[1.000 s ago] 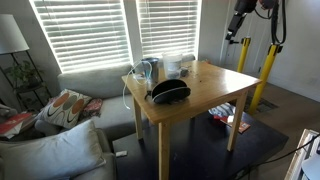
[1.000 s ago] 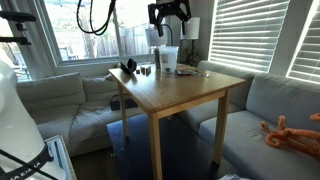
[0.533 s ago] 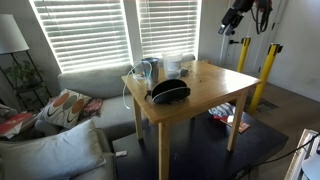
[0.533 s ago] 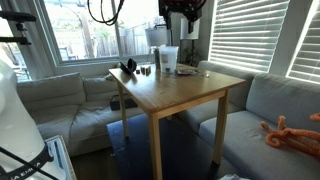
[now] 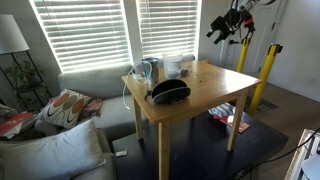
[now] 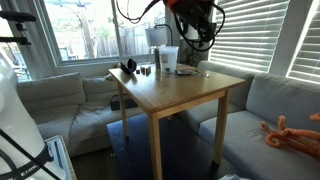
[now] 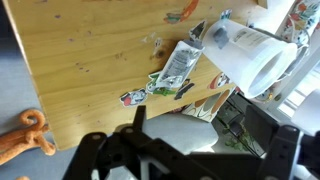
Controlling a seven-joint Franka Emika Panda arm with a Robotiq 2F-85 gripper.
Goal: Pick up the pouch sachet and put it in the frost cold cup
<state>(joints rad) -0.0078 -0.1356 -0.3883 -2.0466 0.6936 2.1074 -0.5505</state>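
Find pouch sachet (image 7: 179,66) lying flat on wooden table (image 7: 90,60), in wrist view just beside frost cold cup (image 7: 256,60). Read it as a slim pale packet with grey print, clearly longer than wide. Trace long axis on a diagonal: one short end points toward the foot of the cup, the other toward the table's edge by the sofa. Cannot tell whether the near-cup end touches the cup. Note a small dark stick-like item (image 7: 185,90) lying against the sachet's lower edge, and a sticker (image 7: 134,97) on the wood close by.

Locate cup upright at the far edge of the table in both exterior views (image 5: 172,65) (image 6: 168,59), translucent and pale. See black bowl-shaped object (image 5: 170,92) nearer on the table, apart from the cup. Sachet small but visible in the second exterior view.

Record gripper (image 7: 190,142) spread wide, both dark fingers (image 7: 92,148) far apart at the bottom of the wrist view, nothing between them, nothing touched. Place it high in the air in an exterior view (image 5: 222,28), above and to the right of the table, well clear of sachet and cup. Note orange toy (image 7: 24,132) off the table edge, lower left in wrist view.
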